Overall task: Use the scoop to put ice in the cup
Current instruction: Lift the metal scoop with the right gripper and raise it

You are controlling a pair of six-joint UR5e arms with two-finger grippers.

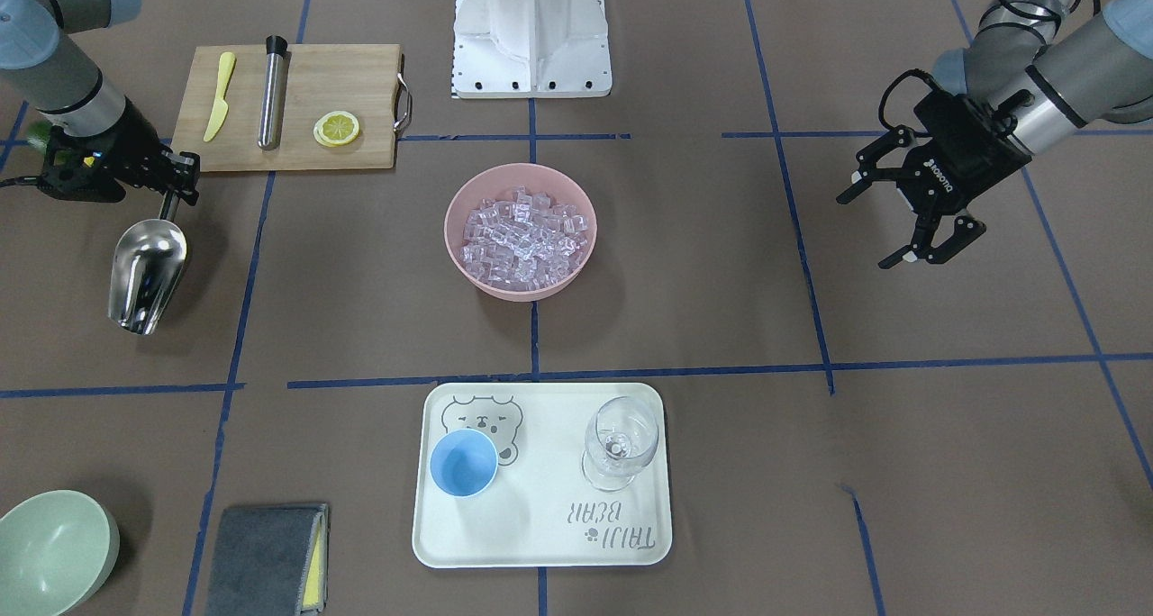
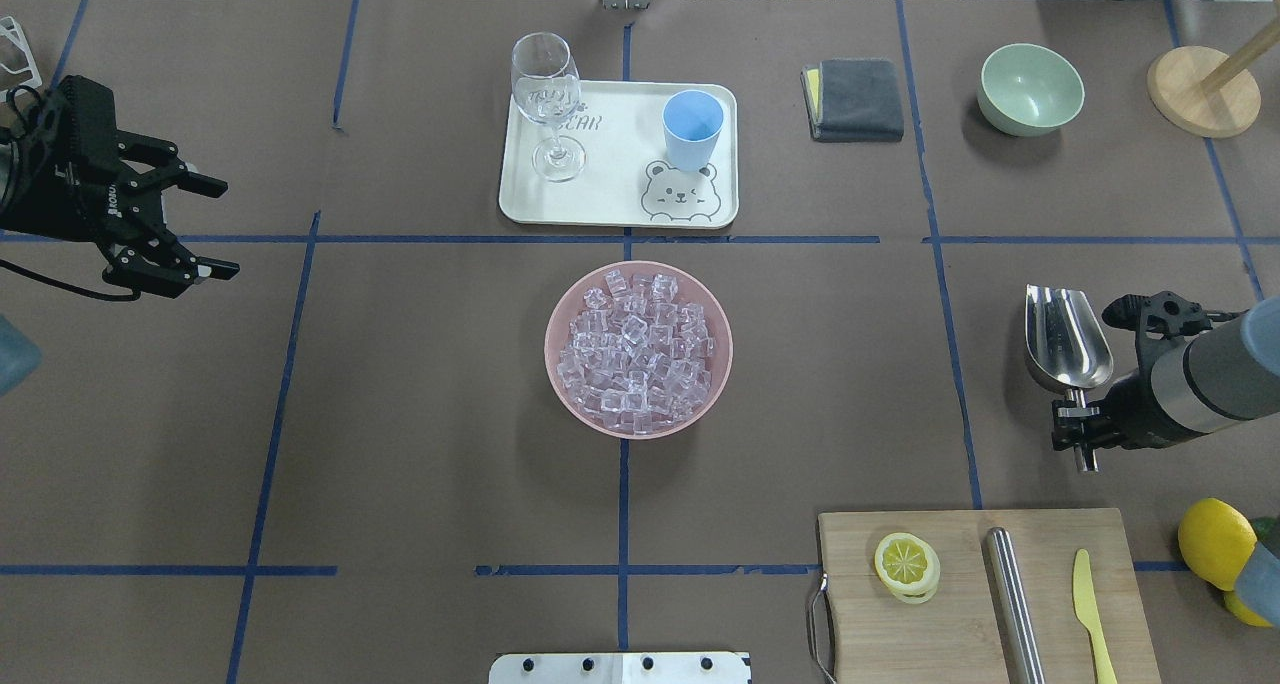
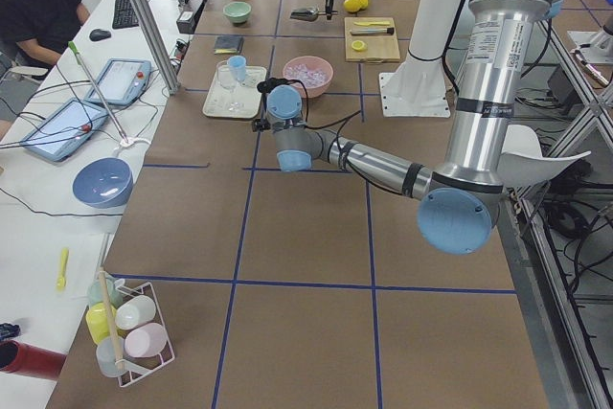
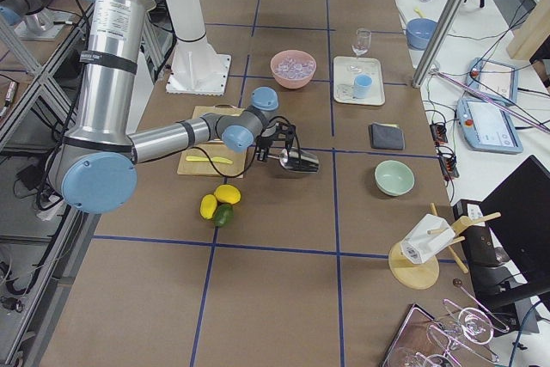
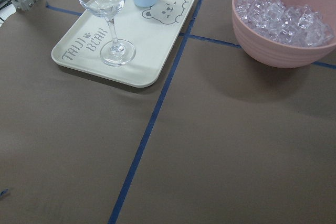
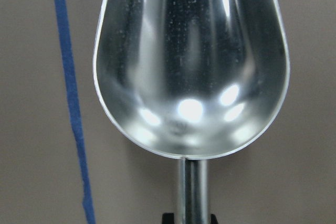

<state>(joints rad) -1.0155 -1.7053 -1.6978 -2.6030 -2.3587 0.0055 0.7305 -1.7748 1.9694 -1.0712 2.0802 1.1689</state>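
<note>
Clamping the short rod handle, the right gripper (image 2: pixel 1076 422) held the scoop (image 2: pixel 1068 339) roughly level, its jaws closed tight on the rod and the open mouth of the shiny trough pointing toward 12 o'clock in the overhead view. The wrist camera showed the polished trough from above with the handle running down between the fingers. Taking the pink bowl (image 2: pixel 549 350) at the table's middle as the dial's centre, the scoop sat well out at 3 o'clock. The ice (image 2: pixel 637 354) lay heaped in that bowl, a pile of small clear cubes. At 12 o'clock from the bowl stood a white bear-printed tray (image 2: pixel 610 179), carrying the light-blue cup (image 2: pixel 692 129) upright on its right part and a clear wine glass (image 2: pixel 546 94) on its left part, the two apart. The left gripper (image 2: pixel 216 227) hung far out at about 9 to 10 o'clock, its jaws spread wide around nothing. At 4 to 5 o'clock lay a wooden cutting board (image 2: pixel 960 634) with a lemon slice (image 2: pixel 905 564), a steel cylinder (image 2: pixel 1015 604) and a yellow knife (image 2: pixel 1092 604). At about 1 to 2 o'clock sat a folded grey cloth (image 2: pixel 858 99) and, beyond it, a pale green bowl (image 2: pixel 1030 89).
</note>
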